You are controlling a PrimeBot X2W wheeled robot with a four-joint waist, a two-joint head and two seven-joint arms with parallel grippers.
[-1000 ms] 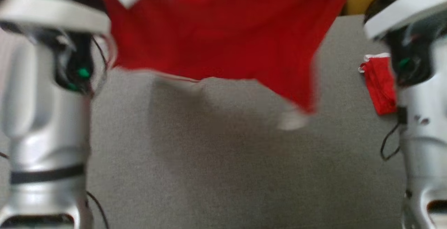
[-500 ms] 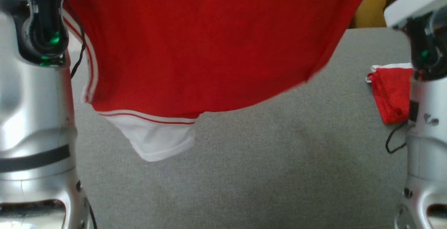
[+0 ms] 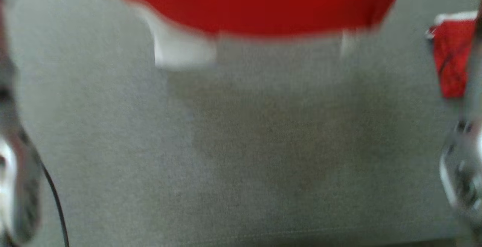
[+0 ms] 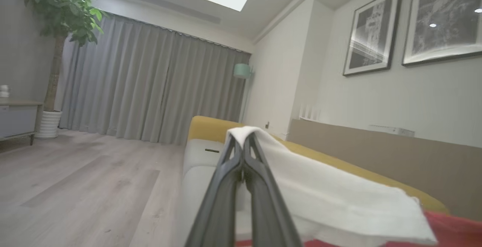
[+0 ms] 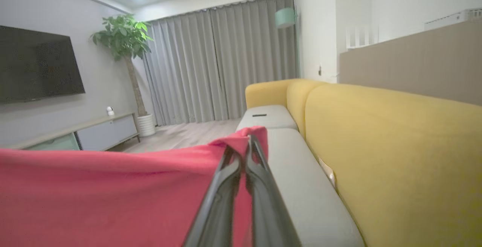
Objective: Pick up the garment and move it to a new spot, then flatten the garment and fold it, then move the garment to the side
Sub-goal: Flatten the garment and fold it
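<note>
The garment (image 3: 256, 6) is red with a white sleeve (image 3: 184, 51). It hangs spread across the top of the blurred head view, above the grey sofa seat (image 3: 241, 153). My left gripper (image 4: 243, 141) is shut on a white part of the garment (image 4: 320, 194), which drapes off to the right in the left wrist view. My right gripper (image 5: 246, 143) is shut on a red edge of the garment (image 5: 113, 194), and the cloth stretches away to the left in the right wrist view. Both arms hold it up off the seat.
A second red cloth (image 3: 452, 58), folded, lies on the seat at the right. My blurred forearms stand at the left edge (image 3: 15, 186) and the right edge (image 3: 463, 171). A yellow sofa back (image 5: 395, 156) runs behind, and a small dark object (image 5: 259, 115) lies on the far cushion.
The whole head picture has shifted and blurred, so the camera has moved. The garment's lower edge now sits higher in it. Both grippers still hold the cloth.
</note>
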